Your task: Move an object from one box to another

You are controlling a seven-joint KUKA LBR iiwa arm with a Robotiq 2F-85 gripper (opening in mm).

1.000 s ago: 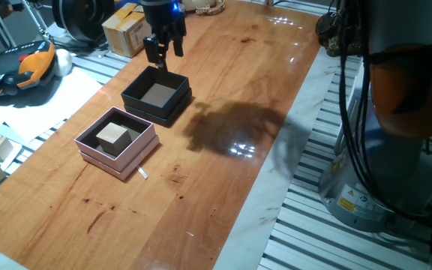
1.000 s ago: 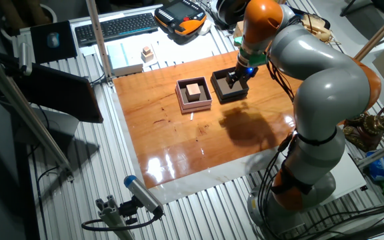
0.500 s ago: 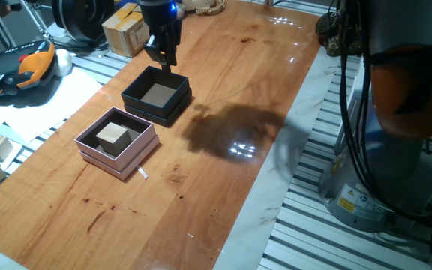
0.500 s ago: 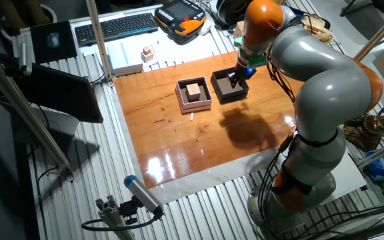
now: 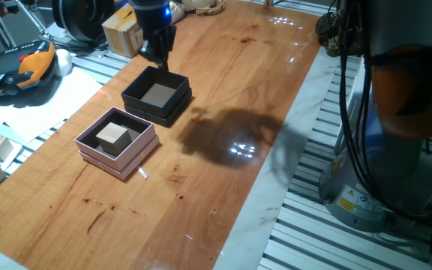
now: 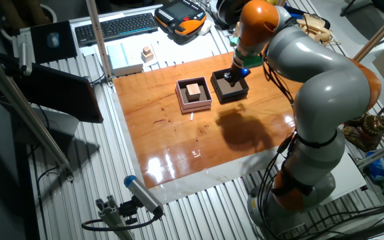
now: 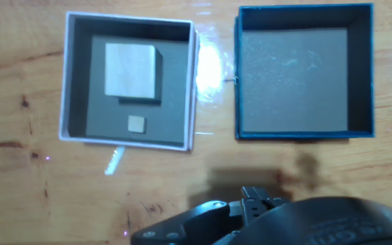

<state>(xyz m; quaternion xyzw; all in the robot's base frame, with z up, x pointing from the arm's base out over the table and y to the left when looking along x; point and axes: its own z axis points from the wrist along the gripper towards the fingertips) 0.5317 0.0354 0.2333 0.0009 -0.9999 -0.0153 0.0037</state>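
One pink box (image 7: pixel 63 82), one black box (image 7: pixel 237 82), one pale cube (image 7: pixel 131 70), one smaller pale square (image 7: pixel 136 123), one cardboard carton (image 5: pixel 122 30)

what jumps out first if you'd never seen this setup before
The two shallow square boxes sit side by side on the glossy wooden table: the pink box holds a pale cube and a much smaller pale square piece, while the black box shows only its tan floor. The grey-and-orange arm reaches over, its gripper high above the table near the gap between the boxes.

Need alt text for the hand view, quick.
Looking straight down: a pink box on the left holds a large pale cube and a smaller one; a black box on the right holds nothing. Both sit on a wooden table.
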